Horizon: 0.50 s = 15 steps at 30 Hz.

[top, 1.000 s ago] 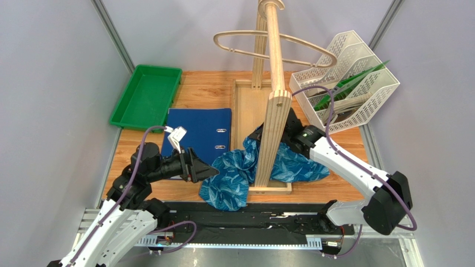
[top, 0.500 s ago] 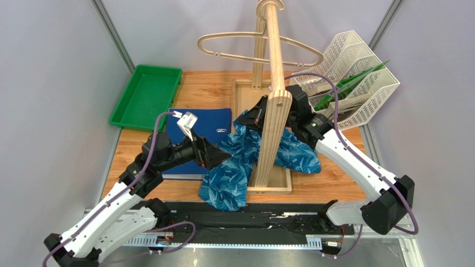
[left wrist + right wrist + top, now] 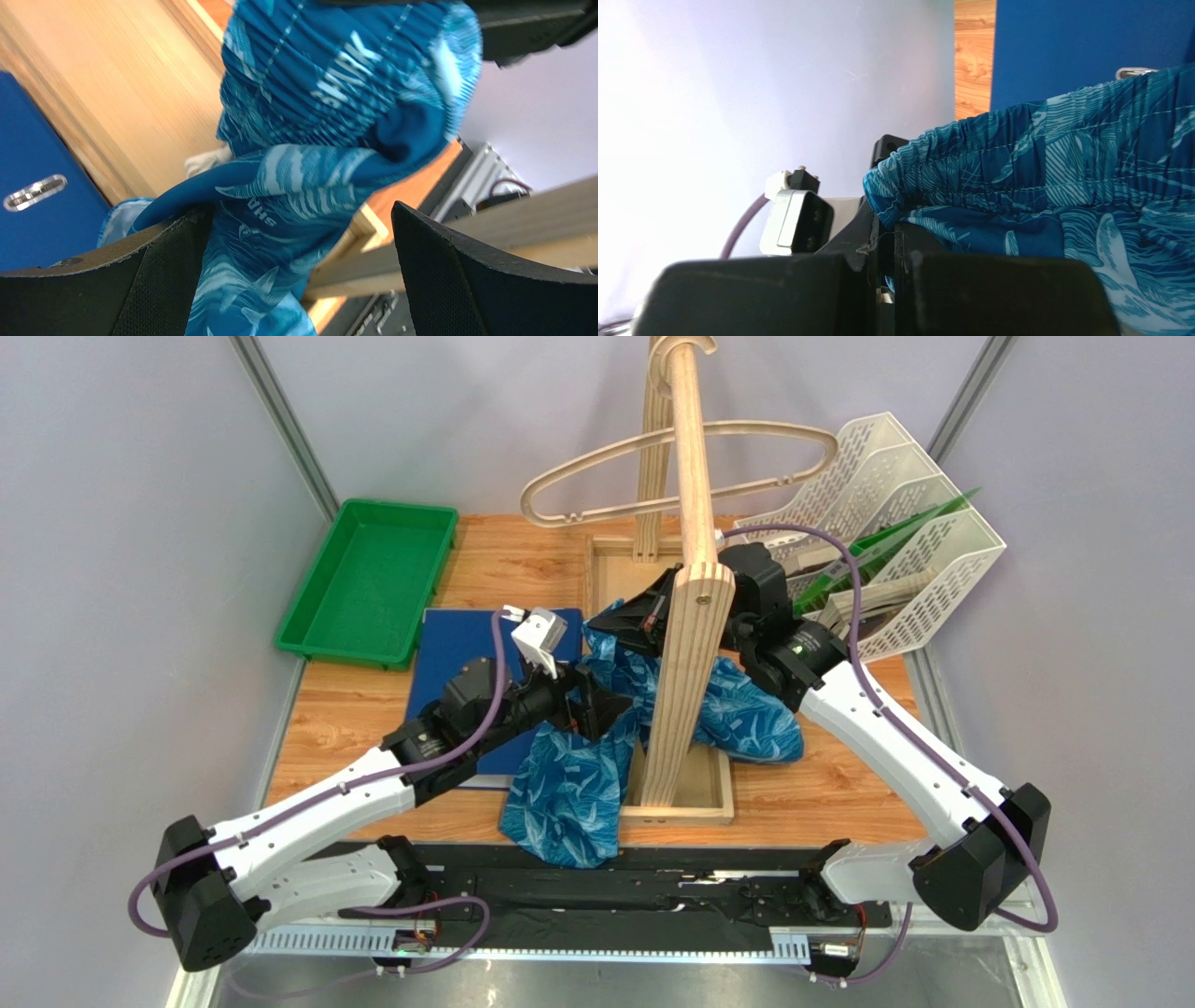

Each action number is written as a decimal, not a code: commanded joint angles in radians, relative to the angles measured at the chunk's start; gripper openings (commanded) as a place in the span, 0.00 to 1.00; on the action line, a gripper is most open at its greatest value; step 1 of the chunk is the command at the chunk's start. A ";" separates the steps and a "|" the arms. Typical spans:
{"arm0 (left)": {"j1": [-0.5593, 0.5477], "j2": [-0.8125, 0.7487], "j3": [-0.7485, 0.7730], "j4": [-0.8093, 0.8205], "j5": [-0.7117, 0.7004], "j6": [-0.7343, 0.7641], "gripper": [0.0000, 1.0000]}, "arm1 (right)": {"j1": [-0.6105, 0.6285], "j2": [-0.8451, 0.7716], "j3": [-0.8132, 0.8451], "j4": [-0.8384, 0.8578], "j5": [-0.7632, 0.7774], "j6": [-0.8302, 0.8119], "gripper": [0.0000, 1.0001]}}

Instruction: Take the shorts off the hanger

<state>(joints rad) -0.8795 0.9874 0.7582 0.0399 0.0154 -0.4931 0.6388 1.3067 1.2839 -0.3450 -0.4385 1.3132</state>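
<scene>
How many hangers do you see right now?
1. The hanger hangs high on the wooden stand, bare, above the shorts. Another could be hidden behind the stand.

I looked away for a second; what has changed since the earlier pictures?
The left tool reached forward and right, open, up to the shorts. The right tool, shut on the shorts, lifted their waistband back beside the stand. The hanger swung. The binder, the tray and the stand stayed put.

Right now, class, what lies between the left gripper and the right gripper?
The bunched shorts, as the top external view shows: the right gripper pinches their waistband, and the left gripper is open.
</scene>
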 commanded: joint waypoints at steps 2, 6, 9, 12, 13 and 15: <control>-0.015 0.074 0.006 0.195 -0.117 0.021 0.99 | -0.004 -0.066 0.005 0.123 -0.003 0.129 0.00; -0.015 0.119 0.047 0.140 -0.192 -0.018 0.86 | -0.002 -0.090 -0.018 0.132 0.003 0.135 0.00; -0.015 0.112 0.076 0.062 -0.244 -0.038 0.28 | -0.005 -0.116 -0.047 0.126 0.012 0.110 0.00; -0.015 0.053 0.072 0.051 -0.212 -0.035 0.07 | -0.016 -0.136 -0.083 0.104 0.006 0.061 0.13; -0.016 0.012 0.075 0.020 -0.212 -0.036 0.03 | -0.030 -0.144 -0.093 0.098 0.001 0.046 0.19; -0.012 -0.036 0.099 -0.076 -0.235 -0.047 0.00 | -0.045 -0.168 -0.115 0.087 -0.005 -0.026 0.39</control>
<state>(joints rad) -0.8909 1.0584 0.7845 0.0559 -0.1711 -0.5251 0.6201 1.1969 1.1931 -0.2874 -0.4255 1.3792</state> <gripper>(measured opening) 0.017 0.292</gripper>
